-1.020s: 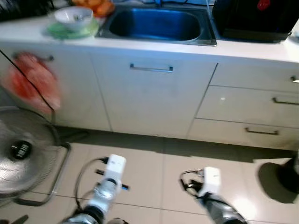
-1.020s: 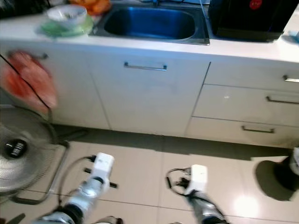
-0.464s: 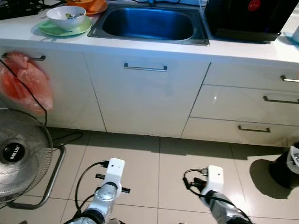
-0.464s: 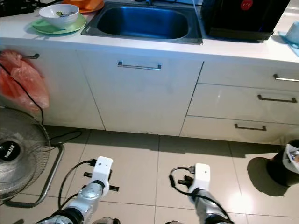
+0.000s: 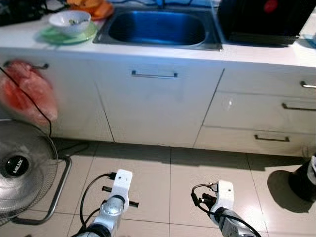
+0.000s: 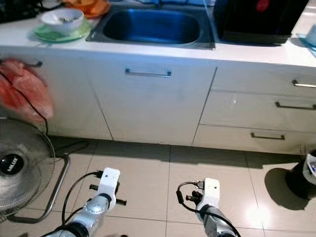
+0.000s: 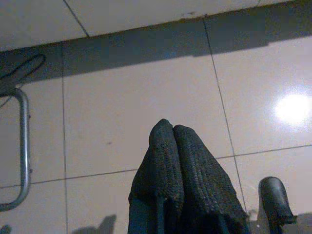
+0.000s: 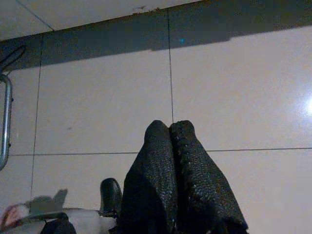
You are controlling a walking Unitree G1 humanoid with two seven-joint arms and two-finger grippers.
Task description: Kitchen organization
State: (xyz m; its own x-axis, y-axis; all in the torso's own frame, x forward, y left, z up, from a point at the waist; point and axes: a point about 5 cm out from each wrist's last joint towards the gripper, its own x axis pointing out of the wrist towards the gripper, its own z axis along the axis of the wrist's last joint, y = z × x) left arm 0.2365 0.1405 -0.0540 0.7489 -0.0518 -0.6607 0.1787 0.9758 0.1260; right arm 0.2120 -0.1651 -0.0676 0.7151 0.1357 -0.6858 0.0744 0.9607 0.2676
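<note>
Far left we note a fan (image 5: 19, 168) on the floor and a red bag (image 5: 27, 91) hanging from a cabinet handle, with a black cord running down past it. Above these, on the bench (image 5: 148, 49), a white bowl (image 5: 69, 20) sits on a green plate (image 5: 66, 33), an orange dish (image 5: 91, 7) just behind it at the sink's left rim. The steel sink (image 5: 158, 27) lies centre, above a cabinet door; a black appliance (image 5: 266, 19) stands to its right, over a stack of drawers (image 5: 266, 111). A dark bin (image 5: 303, 177) stands on the floor at far right. Both arms hang low over the tiles, well apart from the bench and nothing held. Left hand (image 7: 171, 141): fingers pressed together, empty, pointing down at the floor. Right hand (image 8: 169, 139): likewise closed on nothing, over the tiles. We judge the likely task items to be the bowl, plate and orange dish; they lie ahead, well above both hands and to the left, so the left arm is the nearer one. The bowl has no clear long axis, so approach angle matters little; height does. The next move, as we read it, calls for closing on the bench and raising the left arm before any reach. Risk: the fan and its cord lie near the left-side path.
</note>
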